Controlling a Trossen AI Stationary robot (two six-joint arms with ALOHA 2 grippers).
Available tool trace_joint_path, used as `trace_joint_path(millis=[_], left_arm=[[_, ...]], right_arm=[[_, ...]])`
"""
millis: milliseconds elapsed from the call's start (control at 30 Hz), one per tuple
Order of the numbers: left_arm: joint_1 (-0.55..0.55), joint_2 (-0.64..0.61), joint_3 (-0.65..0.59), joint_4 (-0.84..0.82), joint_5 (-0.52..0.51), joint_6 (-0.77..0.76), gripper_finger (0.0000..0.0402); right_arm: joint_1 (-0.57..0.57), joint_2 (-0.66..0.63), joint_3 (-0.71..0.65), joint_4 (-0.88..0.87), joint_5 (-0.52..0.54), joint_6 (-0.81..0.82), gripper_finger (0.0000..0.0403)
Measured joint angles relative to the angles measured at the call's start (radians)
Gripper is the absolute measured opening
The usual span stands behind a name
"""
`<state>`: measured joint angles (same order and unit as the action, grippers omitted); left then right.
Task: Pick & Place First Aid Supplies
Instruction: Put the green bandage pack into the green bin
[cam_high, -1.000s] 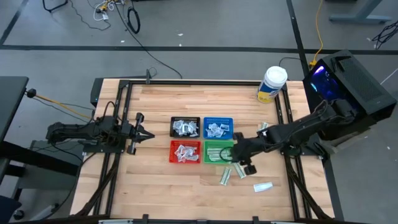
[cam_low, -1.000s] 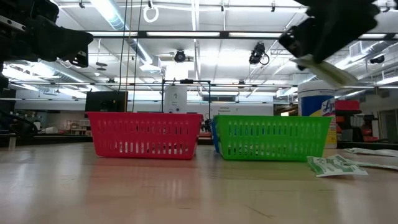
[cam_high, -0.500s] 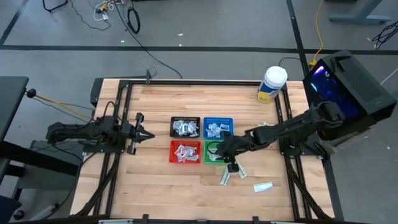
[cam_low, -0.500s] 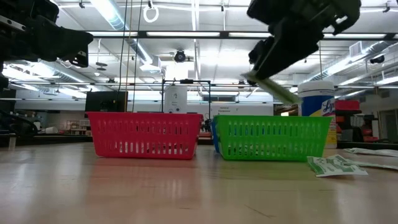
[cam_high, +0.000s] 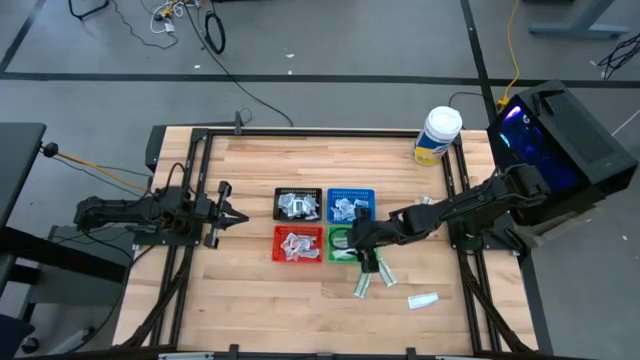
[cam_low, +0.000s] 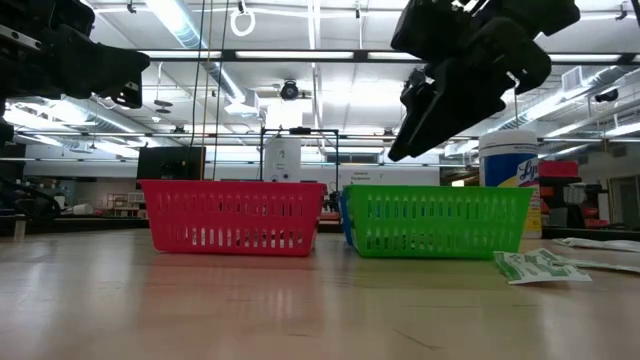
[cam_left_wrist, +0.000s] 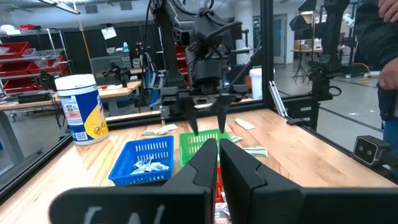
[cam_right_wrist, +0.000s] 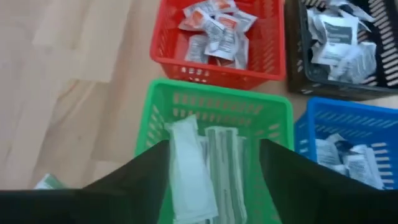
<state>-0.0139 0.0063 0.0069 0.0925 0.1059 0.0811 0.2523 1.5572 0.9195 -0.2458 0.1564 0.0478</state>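
My right gripper (cam_right_wrist: 214, 186) hangs open above the green tray (cam_high: 345, 243), tilted down, with nothing between its fingers. Long white-and-green packets (cam_right_wrist: 189, 168) lie in the tray right below it. From the low view, this gripper (cam_low: 405, 140) is clear above the green tray (cam_low: 435, 220). More of the first aid supplies fill the red tray (cam_high: 298, 244), the black tray (cam_high: 298, 205) and the blue tray (cam_high: 350, 205). Loose packets (cam_high: 362, 285) lie on the wood near the green tray. My left gripper (cam_left_wrist: 217, 155) waits shut and level at the table's left.
A big white jar with a yellow label (cam_high: 438, 135) stands at the far right of the table. One further loose packet lies at the near right, and another (cam_high: 423, 203) lies beside the right arm. Bare wood stretches along the near edge and on the left.
My right gripper has gone toward the table's left and down, from beside the green tray to above it, carrying a long white-and-green packet and tipping further downward. It has then opened and let the packet go, so the fingers are now empty.
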Motion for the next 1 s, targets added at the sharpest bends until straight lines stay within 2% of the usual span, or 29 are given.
trace_joint_path(millis=[167,300,567,1000], left_arm=[[0.0,0.0,0.0,0.0,0.0,0.0,0.0025],[0.0,0.0,0.0,0.0,0.0,0.0,0.0025],[0.0,0.0,0.0,0.0,0.0,0.0,0.0025],[0.0,0.0,0.0,0.0,0.0,0.0,0.0025]], right_arm=[[0.0,-0.017,0.0,-0.055,-0.008,0.021,0.0292],[0.0,-0.057,0.0,-0.117,-0.007,0.053,0.0306],[0.01,-0.155,0.0,-0.254,-0.007,0.181,0.0301],[0.108,-0.2,0.0,-0.326,-0.035,0.18,0.0297]])
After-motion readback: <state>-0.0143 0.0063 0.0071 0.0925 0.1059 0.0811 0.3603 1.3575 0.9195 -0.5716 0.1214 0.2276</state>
